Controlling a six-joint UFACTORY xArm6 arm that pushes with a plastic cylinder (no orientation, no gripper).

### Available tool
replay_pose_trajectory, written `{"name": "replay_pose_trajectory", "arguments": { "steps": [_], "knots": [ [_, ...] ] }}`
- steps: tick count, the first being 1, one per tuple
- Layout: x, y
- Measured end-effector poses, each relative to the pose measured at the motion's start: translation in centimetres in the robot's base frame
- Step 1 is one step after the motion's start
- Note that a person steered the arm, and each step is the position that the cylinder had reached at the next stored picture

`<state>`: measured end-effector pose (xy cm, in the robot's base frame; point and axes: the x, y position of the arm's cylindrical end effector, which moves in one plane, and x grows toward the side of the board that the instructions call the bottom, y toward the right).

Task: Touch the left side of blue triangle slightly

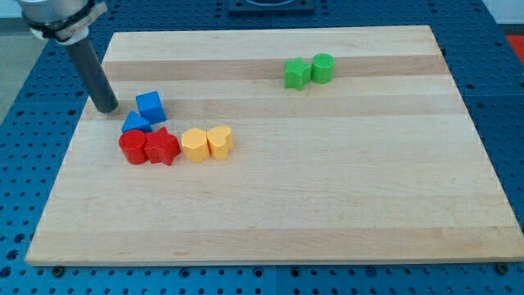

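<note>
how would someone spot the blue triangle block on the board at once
Find the cluster of blocks at the wooden board's left. The blue triangle block lies just above the red round block, below the blue cube. My tip stands up-left of it.

A pale wooden tabletop [327, 188] fills most of the view in front of me. It is a rectangular board with faint lengthwise grain bands, some slightly lighter, some slightly darker. Its near edge shows a thin, light side face. Beneath and around it lies a blue perforated work surface [24, 156], dotted with regular rows of small dark holes, visible along the view's left, right, top and bottom edges. The light is even and soft, with only short, faint shadows.
</note>
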<state>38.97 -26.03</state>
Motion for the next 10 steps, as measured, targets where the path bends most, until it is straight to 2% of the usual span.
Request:
{"name": "replay_pose_trajectory", "arguments": {
  "steps": [2, 10],
  "knots": [
    [4.0, 0.0],
    [4.0, 3.1]
  ]
}}
